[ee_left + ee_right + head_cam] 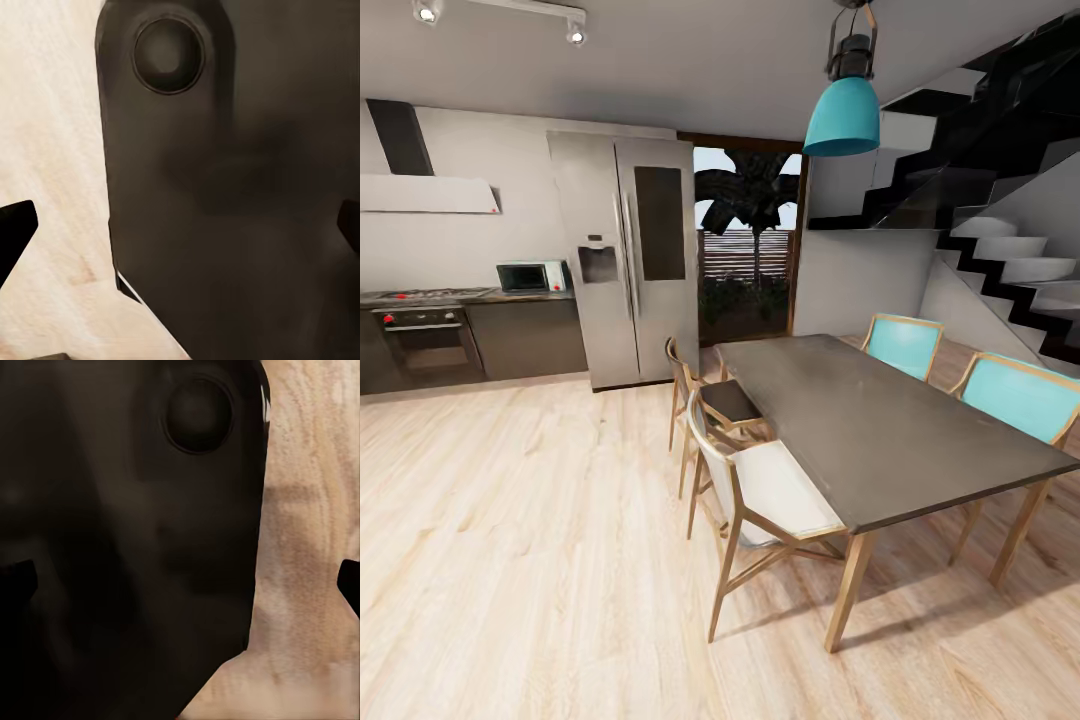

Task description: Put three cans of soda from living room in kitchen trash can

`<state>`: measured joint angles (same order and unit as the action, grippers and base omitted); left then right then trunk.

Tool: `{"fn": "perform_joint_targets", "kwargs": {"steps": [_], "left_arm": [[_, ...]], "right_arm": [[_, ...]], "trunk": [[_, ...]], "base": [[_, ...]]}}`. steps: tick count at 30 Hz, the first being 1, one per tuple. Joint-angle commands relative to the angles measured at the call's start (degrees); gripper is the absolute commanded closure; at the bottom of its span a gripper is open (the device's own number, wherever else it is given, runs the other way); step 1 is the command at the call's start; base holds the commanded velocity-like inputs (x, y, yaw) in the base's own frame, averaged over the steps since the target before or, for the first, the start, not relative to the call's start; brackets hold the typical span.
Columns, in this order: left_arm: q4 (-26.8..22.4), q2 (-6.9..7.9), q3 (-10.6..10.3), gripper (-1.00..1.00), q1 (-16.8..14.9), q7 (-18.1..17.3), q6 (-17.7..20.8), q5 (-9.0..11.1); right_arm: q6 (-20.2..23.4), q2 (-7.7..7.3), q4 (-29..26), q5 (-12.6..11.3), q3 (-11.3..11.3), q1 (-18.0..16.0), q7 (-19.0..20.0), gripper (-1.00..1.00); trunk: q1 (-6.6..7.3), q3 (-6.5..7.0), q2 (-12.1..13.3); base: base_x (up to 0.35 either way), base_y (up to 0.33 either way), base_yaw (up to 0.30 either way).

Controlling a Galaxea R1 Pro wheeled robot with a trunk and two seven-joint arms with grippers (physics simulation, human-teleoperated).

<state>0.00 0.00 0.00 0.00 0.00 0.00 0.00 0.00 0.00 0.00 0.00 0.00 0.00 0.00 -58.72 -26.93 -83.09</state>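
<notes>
I am in the kitchen, facing the steel double-door fridge (625, 260). The three can of soda and the tash can are out of view. In the left wrist view my left gripper (180, 229) is open, its dark fingertips (15, 232) far apart with nothing between them. In the right wrist view my right gripper (180, 585) is open too, fingertips (16, 585) spread wide and empty. Both wrist cameras look at a dark part of my own body (240, 195) over the light wood floor (315, 510).
A grey dining table (860, 420) stands at the right with teal chairs (1020, 395) behind it and wood-framed chairs (760, 500) on my side. Dark cabinets with an oven (425, 345) and a microwave (530, 276) line the left wall. Stairs (1010, 250) rise at the far right. Open floor (510, 550) lies ahead left.
</notes>
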Motion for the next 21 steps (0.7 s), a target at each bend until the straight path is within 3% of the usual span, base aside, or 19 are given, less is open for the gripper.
{"fn": "perform_joint_targets", "kwargs": {"steps": [1, 5, 21], "left_arm": [[0.0, 0.0, 0.0, -1.0, 0.0, 0.0, 0.0, 0.0], [-0.2, -1.1, 0.1, -1.0, -0.1, -0.1, -0.5, -0.4], [-0.2, -1.1, 0.1, -1.0, -0.1, -0.1, -0.5, -0.4]], "right_arm": [[0.0, 0.0, 0.0, 0.0, 0.0, 0.0, 0.0, -1.0], [-0.5, 0.53, -0.7, 0.6, 0.7, -0.1, 1.0, -1.0], [-0.5, 0.53, -0.7, 0.6, 0.7, -0.1, 1.0, -1.0]], "trunk": [[0.0, 0.0, 0.0], [0.0, 0.0, 0.0], [0.0, 0.0, 0.0]], "base": [[0.0, 0.0, 0.0], [0.0, 0.0, 0.0], [0.0, 0.0, 0.0]]}}
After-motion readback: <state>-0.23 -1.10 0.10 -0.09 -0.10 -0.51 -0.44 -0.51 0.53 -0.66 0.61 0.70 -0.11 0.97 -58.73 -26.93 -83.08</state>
